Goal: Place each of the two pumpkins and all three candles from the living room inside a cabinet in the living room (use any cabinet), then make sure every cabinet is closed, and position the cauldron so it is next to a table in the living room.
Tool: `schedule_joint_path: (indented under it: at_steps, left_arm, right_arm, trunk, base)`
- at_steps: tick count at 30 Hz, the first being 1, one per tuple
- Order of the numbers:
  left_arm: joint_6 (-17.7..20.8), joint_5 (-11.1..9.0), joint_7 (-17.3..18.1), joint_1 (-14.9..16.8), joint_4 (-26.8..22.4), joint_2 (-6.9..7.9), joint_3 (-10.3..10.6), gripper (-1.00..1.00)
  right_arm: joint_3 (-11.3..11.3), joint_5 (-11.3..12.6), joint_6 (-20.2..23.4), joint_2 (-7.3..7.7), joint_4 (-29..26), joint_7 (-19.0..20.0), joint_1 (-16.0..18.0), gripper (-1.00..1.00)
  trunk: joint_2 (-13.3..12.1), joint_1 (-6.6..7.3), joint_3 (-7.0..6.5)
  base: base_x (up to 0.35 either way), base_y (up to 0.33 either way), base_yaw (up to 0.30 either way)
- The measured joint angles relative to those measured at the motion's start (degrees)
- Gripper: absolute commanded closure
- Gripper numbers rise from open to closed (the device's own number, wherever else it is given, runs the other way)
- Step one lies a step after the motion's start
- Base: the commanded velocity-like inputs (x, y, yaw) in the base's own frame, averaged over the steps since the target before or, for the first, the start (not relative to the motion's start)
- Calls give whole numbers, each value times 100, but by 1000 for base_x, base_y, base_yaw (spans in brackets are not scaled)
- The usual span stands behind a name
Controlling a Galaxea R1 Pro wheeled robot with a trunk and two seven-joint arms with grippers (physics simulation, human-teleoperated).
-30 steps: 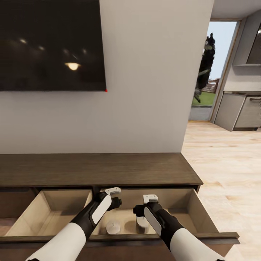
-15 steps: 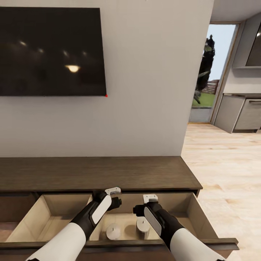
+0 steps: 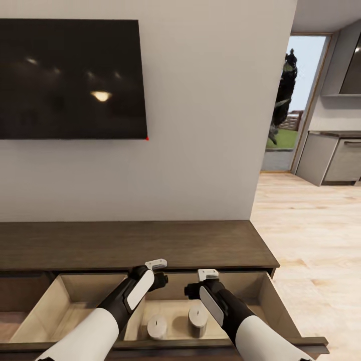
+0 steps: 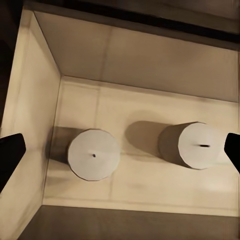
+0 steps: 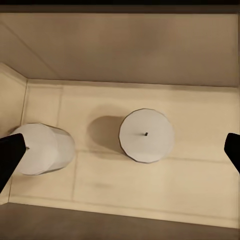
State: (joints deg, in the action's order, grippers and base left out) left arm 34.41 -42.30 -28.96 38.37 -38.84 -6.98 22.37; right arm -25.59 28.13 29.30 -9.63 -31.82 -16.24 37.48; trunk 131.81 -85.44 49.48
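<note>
Pale wood lines the open drawer of the long, low dark brown wooden cabinet [image 3: 150, 245], where two short cream-white cylindrical candles stand upright and apart on the drawer floor. The left candle [image 3: 157, 327] sits near the partition that divides this drawer from the open drawer beside it; the right candle [image 3: 197, 317] stands just beside it, toward the drawer's middle.

Both black-and-white arms reach over the dark drawer front. The left gripper [image 4: 120, 152] hangs above the candles with its jaws spread wide, one black fingertip [image 4: 11, 155] at each edge of the left wrist view, holding nothing and touching nothing. The right gripper [image 5: 120, 152] is likewise wide open and empty, its black fingertips [image 5: 10, 155] apart at the edges of the right wrist view, the right candle [image 5: 146, 135] directly below it and the left candle [image 5: 42, 148] off toward one fingertip.

In the left wrist view the left candle [image 4: 93, 154] lies close to the drawer's side wall and the right candle [image 4: 195, 145] has bare wood all around it. The drawer floor to the right of the candles is open up to the far side wall. A large black wall-mounted television [image 3: 70, 77] hangs above the cabinet on a grey wall. To the right, light wooden floor [image 3: 311, 235] runs toward a doorway and grey kitchen units.
</note>
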Motion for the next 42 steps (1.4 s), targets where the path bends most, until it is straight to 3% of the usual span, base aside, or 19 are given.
schedule_joint_path:
  at_steps: [42]
  left_arm:
    - [8,1,0,0,5,14,9,-100]
  right_arm:
    - [0,0,18,-10,-17,6,0,-100]
  trunk:
    - [-1685,923,-754]
  base:
    - [0,0,0]
